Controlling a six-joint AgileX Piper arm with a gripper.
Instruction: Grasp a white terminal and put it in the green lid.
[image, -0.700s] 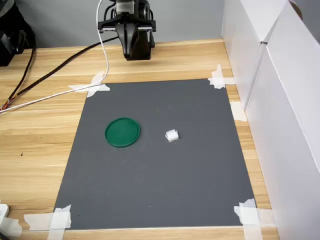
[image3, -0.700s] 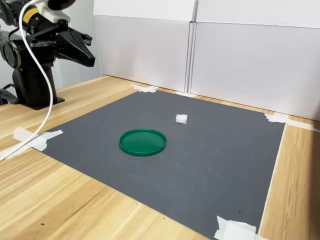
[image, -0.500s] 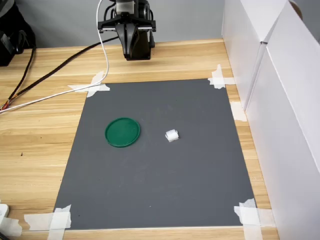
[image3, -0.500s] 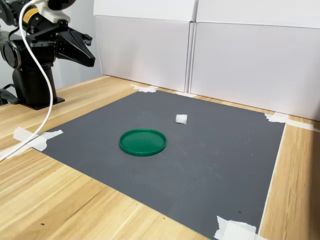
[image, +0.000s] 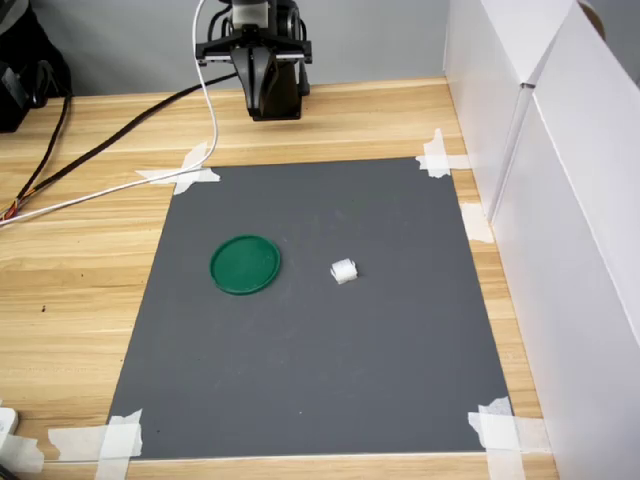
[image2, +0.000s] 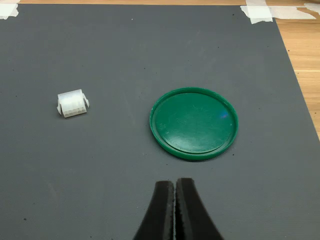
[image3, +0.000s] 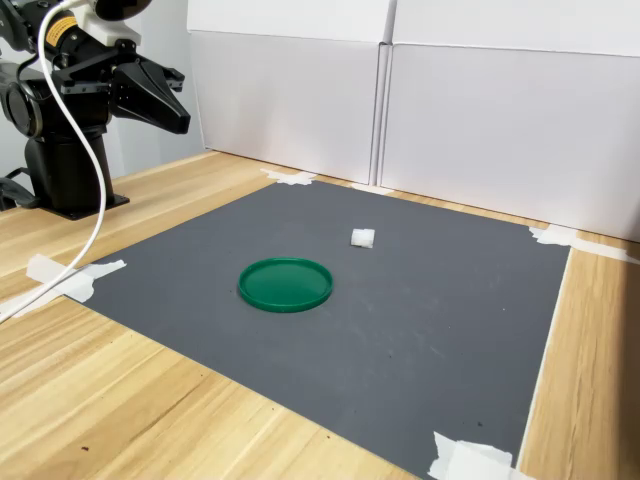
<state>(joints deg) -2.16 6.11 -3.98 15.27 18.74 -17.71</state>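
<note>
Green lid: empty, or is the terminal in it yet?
Empty. The green lid holds nothing; the white terminal lies apart on the mat.

Desk (image: 90, 290): you see pale wood grain.
Mat (image: 330, 370): dark grey, lying on the desk, corners taped down.
White panels (image3: 500, 120): upright along the desk's edge, just beside the mat.

My black ribbed gripper (image2: 174, 200) faces a dark-green round plastic lid (image2: 194, 122), a tiny white ribbed terminal (image2: 72, 103) and a plain dark-grey mat (image2: 100, 165).
</note>
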